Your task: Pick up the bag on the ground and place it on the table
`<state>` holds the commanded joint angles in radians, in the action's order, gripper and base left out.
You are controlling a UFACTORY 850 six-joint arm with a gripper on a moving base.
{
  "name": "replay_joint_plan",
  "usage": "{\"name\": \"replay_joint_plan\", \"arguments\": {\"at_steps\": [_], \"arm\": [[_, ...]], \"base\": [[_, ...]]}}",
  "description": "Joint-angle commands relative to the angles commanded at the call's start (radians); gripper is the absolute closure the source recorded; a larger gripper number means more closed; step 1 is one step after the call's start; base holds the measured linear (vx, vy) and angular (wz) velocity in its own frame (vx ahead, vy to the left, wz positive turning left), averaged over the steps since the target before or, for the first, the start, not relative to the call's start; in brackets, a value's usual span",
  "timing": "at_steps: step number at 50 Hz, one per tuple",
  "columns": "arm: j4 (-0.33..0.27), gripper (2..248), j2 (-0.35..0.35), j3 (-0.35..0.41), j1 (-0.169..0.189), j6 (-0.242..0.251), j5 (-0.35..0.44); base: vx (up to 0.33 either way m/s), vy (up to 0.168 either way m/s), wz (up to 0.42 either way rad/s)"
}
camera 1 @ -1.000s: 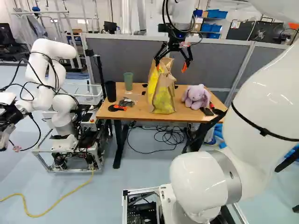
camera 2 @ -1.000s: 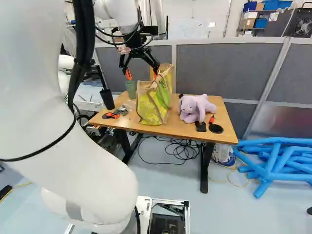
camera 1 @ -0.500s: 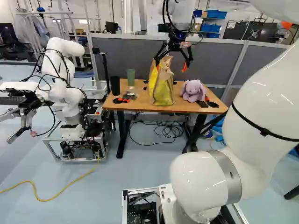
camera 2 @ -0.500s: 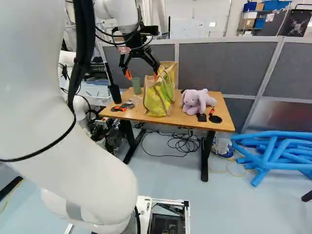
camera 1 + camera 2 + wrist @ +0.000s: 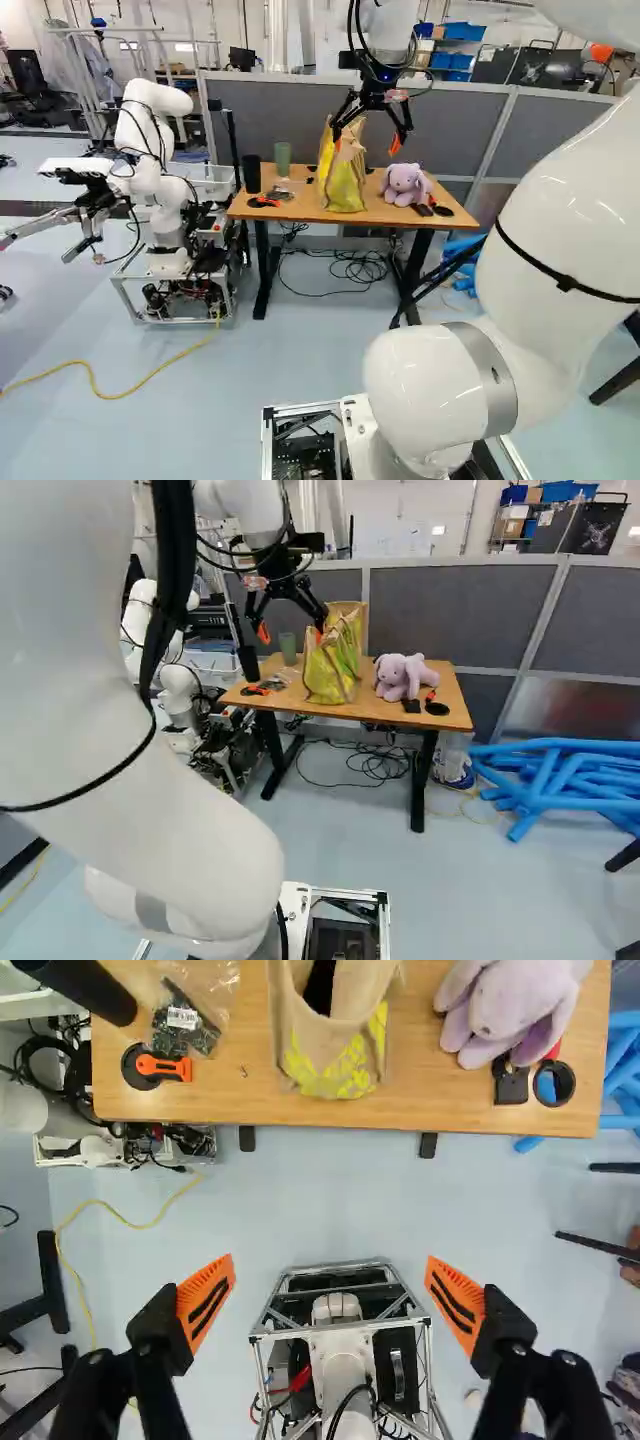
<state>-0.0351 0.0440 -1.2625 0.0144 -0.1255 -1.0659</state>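
The open gripper [image 5: 374, 125] hangs high in front of the table in the left base view, with the bag behind it. Wide apart and empty, the fingers of the gripper [image 5: 330, 1290] point down over the floor in the wrist view. The paper and yellow bag [image 5: 343, 186] stands upright on the wooden table [image 5: 300, 206]; in the wrist view the bag [image 5: 335, 1050] is ahead of the fingers, near the table's front edge, its top open, touched by neither finger.
A plush rabbit [image 5: 402, 676] sits beside the bag. Cups [image 5: 252, 174] and an orange-handled tool [image 5: 163, 1067] are on the table's other side. Another robot [image 5: 165, 220] stands left of the table; blue tubes [image 5: 550, 770] lie to its right. A yellow cable [image 5: 150, 374] crosses the floor.
The base has moved back from the table and turned a little, so the scene looks farther off. The arm keeps its pose and the gripper stays open. The bag remains standing on the table.
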Motion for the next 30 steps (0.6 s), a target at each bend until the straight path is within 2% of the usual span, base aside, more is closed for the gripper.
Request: {"name": "replay_joint_plan", "arguments": {"at_steps": [16, 30], "arm": [[0.000, 3, 0.000, 0.000, 0.000, 0.000, 0.000], [0.000, 3, 0.000, 0.000, 0.000, 0.000, 0.000]], "base": [[-0.234, 0.002, 0.023], [-0.027, 0.001, 0.002]]}}
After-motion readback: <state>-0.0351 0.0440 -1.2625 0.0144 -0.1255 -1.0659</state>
